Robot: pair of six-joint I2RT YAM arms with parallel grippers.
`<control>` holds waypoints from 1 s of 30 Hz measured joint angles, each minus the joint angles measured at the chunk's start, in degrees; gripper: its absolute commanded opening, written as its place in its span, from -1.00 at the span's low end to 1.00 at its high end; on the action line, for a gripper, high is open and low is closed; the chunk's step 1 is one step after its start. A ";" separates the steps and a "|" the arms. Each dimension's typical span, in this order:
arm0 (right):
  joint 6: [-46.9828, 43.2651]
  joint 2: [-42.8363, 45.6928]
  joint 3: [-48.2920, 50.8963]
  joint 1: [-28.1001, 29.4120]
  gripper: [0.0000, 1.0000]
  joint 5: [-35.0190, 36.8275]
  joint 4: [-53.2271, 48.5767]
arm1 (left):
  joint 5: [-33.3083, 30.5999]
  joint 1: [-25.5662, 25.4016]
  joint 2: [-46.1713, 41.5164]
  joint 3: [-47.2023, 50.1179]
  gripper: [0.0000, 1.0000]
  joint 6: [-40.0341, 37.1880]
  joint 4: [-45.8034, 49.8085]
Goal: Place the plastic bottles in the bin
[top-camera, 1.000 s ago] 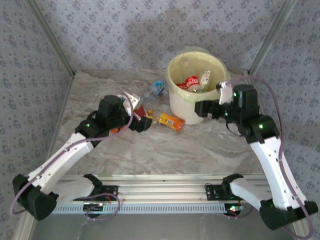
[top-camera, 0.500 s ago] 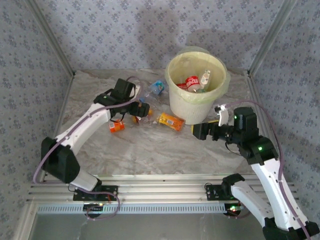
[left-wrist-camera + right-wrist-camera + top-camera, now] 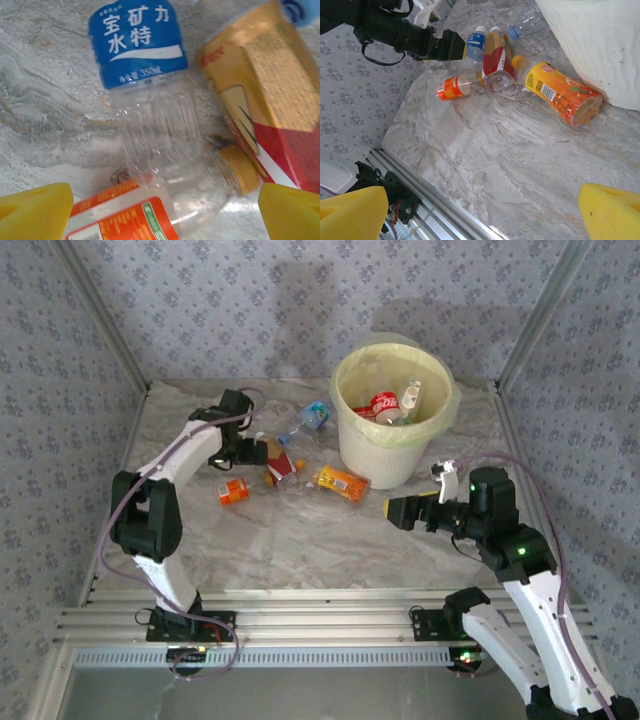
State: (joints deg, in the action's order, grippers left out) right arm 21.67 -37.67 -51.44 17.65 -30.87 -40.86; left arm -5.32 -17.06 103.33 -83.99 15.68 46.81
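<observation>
Marble-patterned tabletop [image 3: 300,540], flowered wallpaper on the walls behind and to either side, and we start on the left. The left gripper [image 3: 258,450] sits low over the loose pile with its jaws spread wide and nothing clamped. On its wrist camera the yellow pads [image 3: 35,210] sit in the bottom corners, with bottles lying flat between them. That reads to me as a line-up for a pick, most likely the clear blue-label bottle [image 3: 137,42] dead centre. Its label says 宝矿力水特 in white, and the small print underneath looks like 350ml. Below it lies an orange-label bottle [image 3: 125,220], print too fine to read. Against its right side is a yellow-and-red-label bottle [image 3: 255,85], lettering blurred.

Moving right, a bigger orange bottle [image 3: 343,482] lies on its side just beside the foot of the bin [image 3: 392,455], probably the right arm's easiest pick. The bin has its bag folded over the rim and several plastic bottles [image 3: 383,403] already inside, one with a red label whose white script I can't make out.

Far right, the right gripper [image 3: 395,510] hangs high near the bin, jaws released wide and empty. It points left toward the strays, well placed for that orange one
</observation>
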 measured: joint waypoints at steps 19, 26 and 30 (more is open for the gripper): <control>0.02 0.42 0.04 0.17 0.98 0.55 -0.09 | 6.73 4.90 11.21 -4.07 0.62 2.01 -0.70; 0.04 0.42 0.20 0.28 0.98 0.85 -0.11 | 8.79 5.73 12.09 -4.04 0.27 3.21 -1.92; 0.55 0.42 0.52 0.28 0.97 1.09 0.04 | 9.09 6.47 11.67 -3.89 0.20 3.34 -2.16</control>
State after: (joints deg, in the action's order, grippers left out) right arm 22.22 -37.26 -50.92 17.93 -29.78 -40.82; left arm 3.77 -10.59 115.00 -87.88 19.03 44.64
